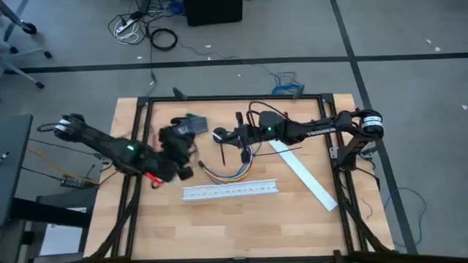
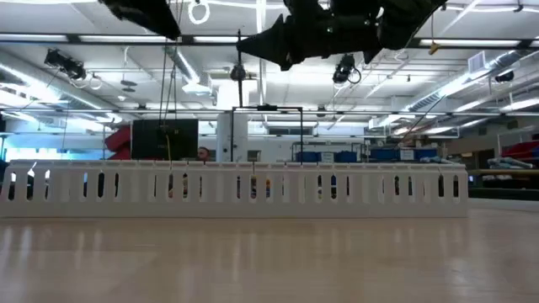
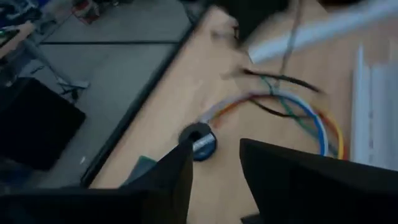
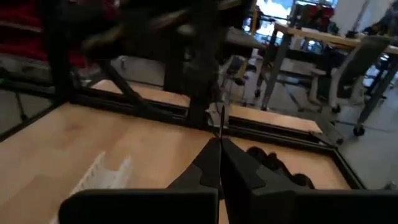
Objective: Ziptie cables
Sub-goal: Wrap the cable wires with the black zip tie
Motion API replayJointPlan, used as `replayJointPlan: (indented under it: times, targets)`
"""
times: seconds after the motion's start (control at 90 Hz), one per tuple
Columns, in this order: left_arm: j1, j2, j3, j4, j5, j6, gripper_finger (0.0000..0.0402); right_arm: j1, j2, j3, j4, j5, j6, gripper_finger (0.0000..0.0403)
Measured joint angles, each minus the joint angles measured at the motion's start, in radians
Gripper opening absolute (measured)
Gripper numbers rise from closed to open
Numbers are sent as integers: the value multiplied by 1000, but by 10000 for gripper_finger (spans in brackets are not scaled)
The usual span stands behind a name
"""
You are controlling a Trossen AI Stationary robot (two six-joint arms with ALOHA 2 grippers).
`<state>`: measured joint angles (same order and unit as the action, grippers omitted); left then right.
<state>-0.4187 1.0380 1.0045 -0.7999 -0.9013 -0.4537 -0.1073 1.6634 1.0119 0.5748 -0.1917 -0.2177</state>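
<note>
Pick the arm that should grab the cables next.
Left. The left gripper is open, empty, and points at the cables just ahead. The right gripper is shut on the ziptie, so it is probably best left holding that.

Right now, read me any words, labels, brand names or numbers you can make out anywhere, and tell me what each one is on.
"TROSSEN": white lettering on the right arm's forearm link in the high view, small and only just readable.
Blue-and-white label on the small round black part in the left wrist view: too blurred to read.
White slotted channel, cables, ziptie: no text visible.
</note>
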Motion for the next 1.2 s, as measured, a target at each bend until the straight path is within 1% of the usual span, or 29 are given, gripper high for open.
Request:
replayJointPlan:
  times: [0.133,0.2,0.3,0.422,0.478,0.544,0.622,0.7,0.778,0.822,0.967,1.067,1.2]
  targets:
    - [0,-189,-91,13,-17,-1,127,50,0,0,-18,69,-44,0]
    - [0,-281,-164,87,-23,30,127,64,0,0,-17,90,-52,0]
    - [0,-404,-308,326,-12,181,127,68,0,0,-18,99,-53,0]
    - [13,-518,-501,710,68,431,126,49,0,0,-14,99,-47,0]
    - [33,-555,-579,870,102,501,126,40,2,0,-4,99,-38,0]
    - [69,-586,-664,1024,132,559,126,31,3,0,16,101,-29,0]
    - [123,-600,-744,1158,182,593,126,24,3,0,46,100,-21,0]
    - [191,-601,-803,1260,276,597,126,20,30,2,108,97,1,0]
    - [260,-596,-832,1335,373,581,126,17,74,3,162,94,29,0]
    - [301,-586,-834,1364,400,562,126,13,107,12,189,94,43,0]
    - [410,-543,-835,1357,492,488,126,0,190,66,207,93,83,0]
    - [453,-484,-835,1335,549,457,126,-8,220,105,207,90,85,0]
    - [475,-394,-836,1351,549,371,126,-24,225,137,209,49,86,0]
